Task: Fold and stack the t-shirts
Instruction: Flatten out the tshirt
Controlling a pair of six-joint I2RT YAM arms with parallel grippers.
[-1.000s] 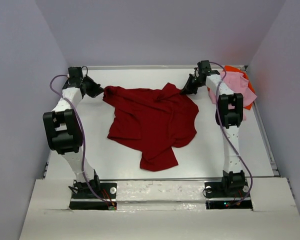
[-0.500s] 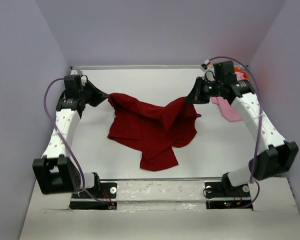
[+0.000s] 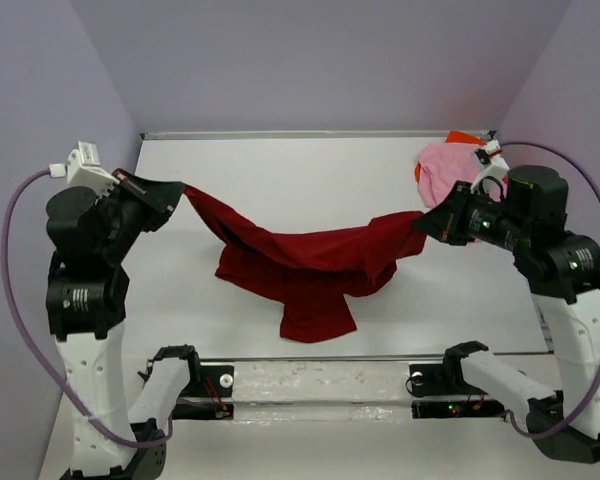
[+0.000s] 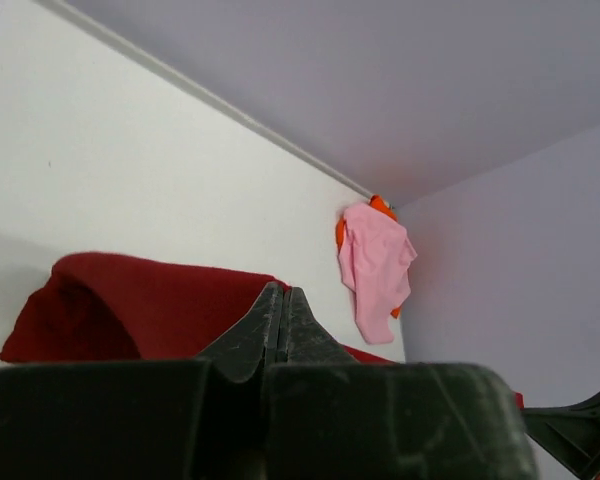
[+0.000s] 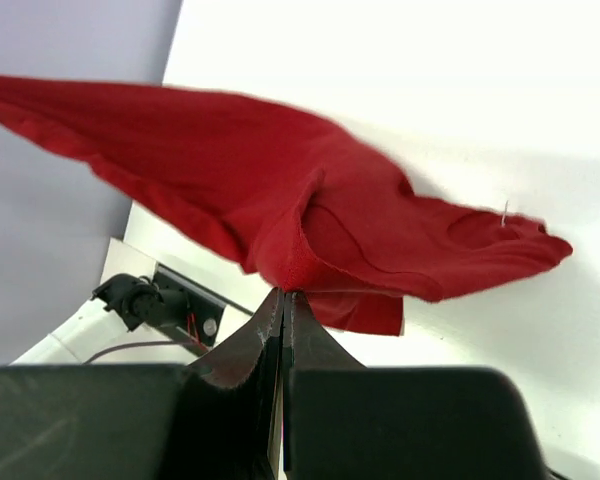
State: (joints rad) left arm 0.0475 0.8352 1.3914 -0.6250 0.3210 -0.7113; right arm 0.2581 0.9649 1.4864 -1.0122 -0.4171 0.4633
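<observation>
Red shirt hung mid-table, hem resting at 6 o'clock. Left gripper pinched its 9 o'clock edge, right gripper its 3 o'clock edge. You needed even tension, both ends level.

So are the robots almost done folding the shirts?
Not nearly. Done: nothing looks folded; the pink shirt just lies bunched on the orange shirt in the far right corner. In hand: the left gripper and right gripper each pinch the dark red shirt, holding it stretched between them, its lower part on the table. Left: folding all three and stacking them.
</observation>
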